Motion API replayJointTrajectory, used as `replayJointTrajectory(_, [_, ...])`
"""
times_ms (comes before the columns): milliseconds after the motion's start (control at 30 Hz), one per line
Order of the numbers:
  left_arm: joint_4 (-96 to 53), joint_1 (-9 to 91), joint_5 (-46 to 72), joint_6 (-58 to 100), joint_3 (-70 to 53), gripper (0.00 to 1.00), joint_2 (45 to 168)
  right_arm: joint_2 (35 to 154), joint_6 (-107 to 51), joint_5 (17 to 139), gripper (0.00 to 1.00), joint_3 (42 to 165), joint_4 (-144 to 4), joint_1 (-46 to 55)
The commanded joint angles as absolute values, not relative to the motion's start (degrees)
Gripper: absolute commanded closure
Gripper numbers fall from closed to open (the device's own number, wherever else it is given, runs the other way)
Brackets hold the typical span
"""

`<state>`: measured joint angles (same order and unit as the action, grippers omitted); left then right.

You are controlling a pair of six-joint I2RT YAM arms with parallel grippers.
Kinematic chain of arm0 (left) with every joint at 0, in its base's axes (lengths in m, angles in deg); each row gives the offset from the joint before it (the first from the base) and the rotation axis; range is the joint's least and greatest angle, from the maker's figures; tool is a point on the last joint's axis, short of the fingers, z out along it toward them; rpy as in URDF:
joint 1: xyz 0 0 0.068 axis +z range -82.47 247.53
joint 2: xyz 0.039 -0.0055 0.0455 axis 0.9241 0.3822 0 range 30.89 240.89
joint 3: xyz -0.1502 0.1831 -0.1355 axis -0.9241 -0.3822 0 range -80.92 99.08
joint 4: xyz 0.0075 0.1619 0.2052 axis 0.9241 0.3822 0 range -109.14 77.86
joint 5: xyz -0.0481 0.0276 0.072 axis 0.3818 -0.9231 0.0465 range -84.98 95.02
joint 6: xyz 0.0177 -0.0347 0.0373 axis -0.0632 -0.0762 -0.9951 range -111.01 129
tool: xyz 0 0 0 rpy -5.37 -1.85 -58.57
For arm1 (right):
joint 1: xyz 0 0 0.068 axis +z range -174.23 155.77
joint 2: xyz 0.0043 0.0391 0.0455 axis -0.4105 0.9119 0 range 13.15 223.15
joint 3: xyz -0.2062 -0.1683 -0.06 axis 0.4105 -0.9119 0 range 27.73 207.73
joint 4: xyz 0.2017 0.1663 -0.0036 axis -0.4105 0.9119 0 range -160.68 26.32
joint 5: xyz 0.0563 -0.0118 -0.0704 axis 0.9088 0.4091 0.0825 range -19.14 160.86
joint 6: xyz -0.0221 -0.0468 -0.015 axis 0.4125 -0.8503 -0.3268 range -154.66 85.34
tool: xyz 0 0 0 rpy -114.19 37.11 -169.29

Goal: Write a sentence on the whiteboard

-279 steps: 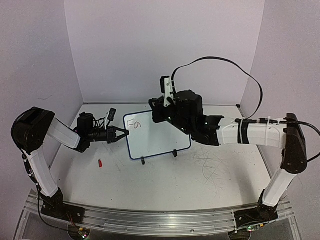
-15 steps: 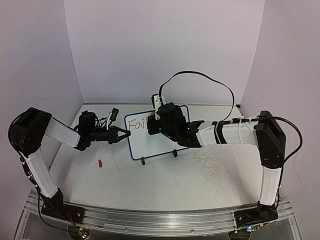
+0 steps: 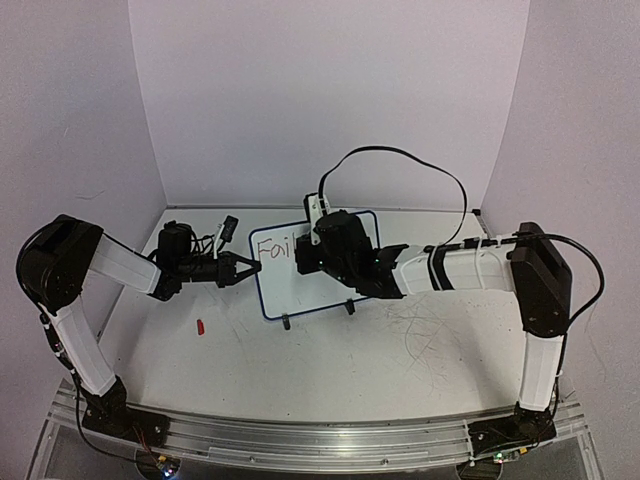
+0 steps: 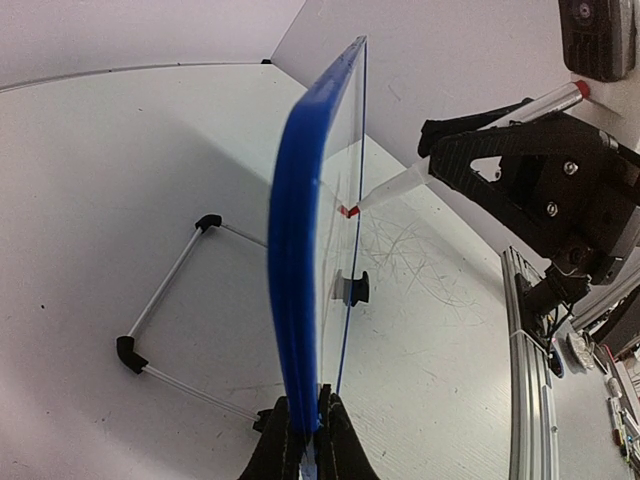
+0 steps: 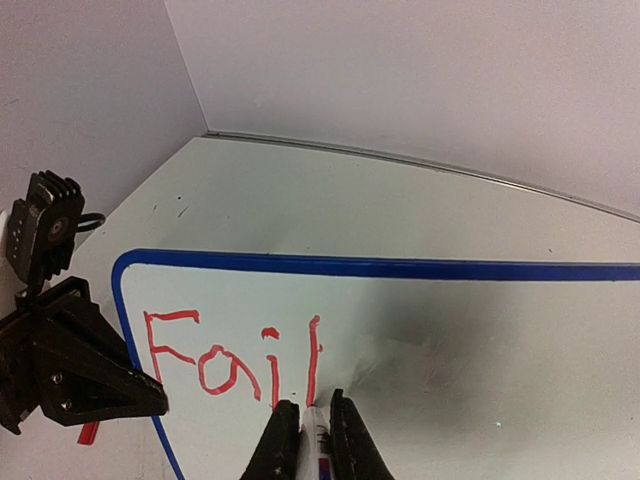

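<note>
The whiteboard [image 3: 305, 291] stands upright on the table, blue-framed and seen edge-on in the left wrist view [image 4: 298, 260]. My left gripper [image 3: 243, 269] [image 4: 308, 440] is shut on its left edge. Red lettering of the sentence [image 3: 272, 246] [image 5: 235, 352] reads "Fai" followed by a tall vertical stroke. My right gripper [image 3: 316, 232] [image 5: 316, 428] is shut on a white marker [image 5: 317, 432] [image 4: 470, 135]. The marker's red tip touches the board at the foot of that stroke.
A small red cap [image 3: 201, 326] lies on the table in front of the left arm. The board rests on two black feet [image 3: 286, 321] with a wire stand [image 4: 165, 300] behind it. Faint scribble marks [image 3: 420, 330] cover the tabletop. Walls enclose three sides.
Since the earliest frame the lettering has grown from "Fa" to "Fai" plus a vertical stroke, and the right arm has come lower. Over the last half second it edged slightly lower.
</note>
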<state>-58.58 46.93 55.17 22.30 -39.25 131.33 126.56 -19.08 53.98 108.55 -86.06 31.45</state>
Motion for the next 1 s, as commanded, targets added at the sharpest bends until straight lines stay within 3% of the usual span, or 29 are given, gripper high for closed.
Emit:
replayJointTrajectory(0, [-56.38,46.08,53.49,19.01,-37.94,1.0,130.82,124.84,-18.82,50.13,1.0,107.3,-84.57,30.88])
replayJointTrajectory(533, [-56.17,46.09,53.34,18.8,-38.06,1.0,130.53,124.5,-22.24,47.26,1.0,110.97,-86.38,30.82])
replayJointTrajectory(733, [-56.08,46.08,53.21,18.75,-38.26,1.0,130.42,119.2,-21.95,51.12,1.0,107.98,-89.02,30.93])
replayJointTrajectory(967, [-56.13,46.0,53.31,18.84,-38.23,1.0,130.45,122.54,-21.57,54.85,1.0,109.99,-89.28,30.9])
